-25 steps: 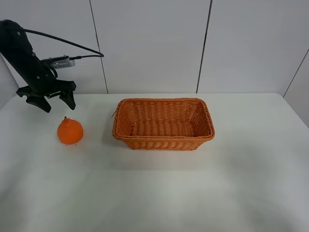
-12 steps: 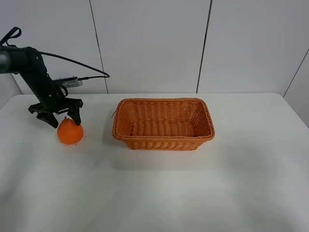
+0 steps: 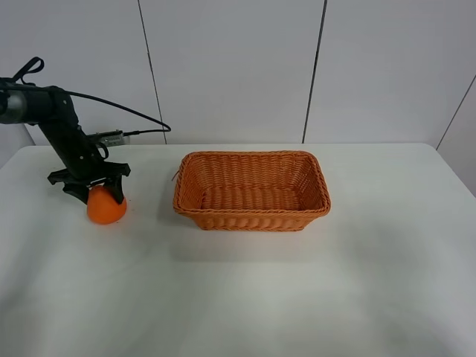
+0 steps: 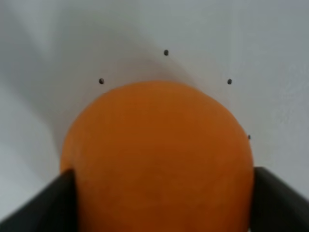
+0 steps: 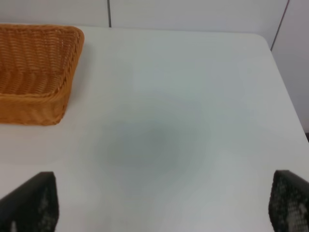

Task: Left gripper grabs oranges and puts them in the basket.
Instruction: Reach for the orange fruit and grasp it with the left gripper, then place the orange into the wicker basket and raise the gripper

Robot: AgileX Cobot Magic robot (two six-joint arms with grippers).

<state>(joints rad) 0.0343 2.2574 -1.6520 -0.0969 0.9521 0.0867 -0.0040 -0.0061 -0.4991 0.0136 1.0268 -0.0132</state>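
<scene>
The orange (image 3: 105, 210) sits on the white table (image 3: 297, 290), left of the wicker basket (image 3: 195, 212). My left gripper (image 3: 97, 195) has come down over the top of the fruit, one black finger on each side of it. In the left wrist view the orange (image 4: 157, 159) fills the frame between the two fingers (image 4: 43, 208), which reach its sides. The jaws are still spread wide and the fruit rests on the table. The basket holds nothing. My right gripper (image 5: 159, 208) is open and holds nothing. It does not show in the high view.
A black cable (image 3: 126, 111) loops from the left arm toward the back wall. The basket's corner (image 5: 38, 63) shows in the right wrist view. The table's right edge (image 5: 285, 96) runs close to the right gripper.
My left gripper has dropped from above and behind the orange down onto it, so that its fingers now straddle the fruit. The orange and the basket have not moved.
</scene>
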